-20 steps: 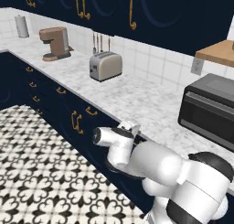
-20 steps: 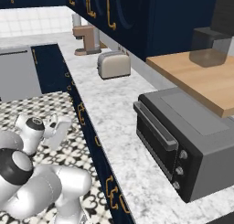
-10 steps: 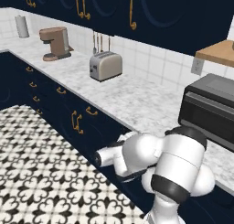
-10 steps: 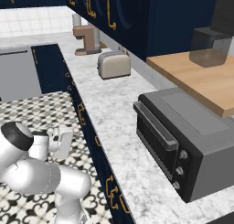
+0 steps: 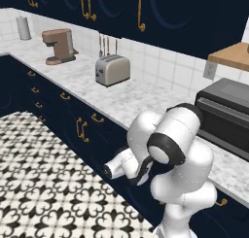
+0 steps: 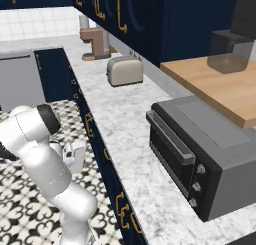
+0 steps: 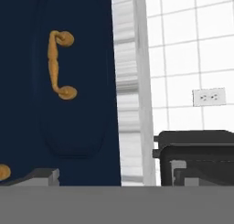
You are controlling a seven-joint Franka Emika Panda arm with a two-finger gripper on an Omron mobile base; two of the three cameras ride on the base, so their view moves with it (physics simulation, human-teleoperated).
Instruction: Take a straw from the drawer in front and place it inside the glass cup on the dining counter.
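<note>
The hand view is rolled on its side. In it, a navy drawer front with a curved brass handle stands shut close ahead of my gripper. The gripper is open, its fingertips wide apart with nothing between them. From the right base view, the gripper hangs low beside the navy cabinet fronts, under the marble worktop edge. My own arm partly hides the hand in the left base view. The straw is out of view; the glass cup and the dining counter are in view.
On the marble worktop stand a toaster, a coffee machine and a dark toaster oven. The wooden dining counter stands behind the oven. Patterned floor lies open to the left of the cabinets.
The arm has unfolded and swung its elbow up, and the hand has turned low toward the cabinet fronts. The jaws have stayed open.
</note>
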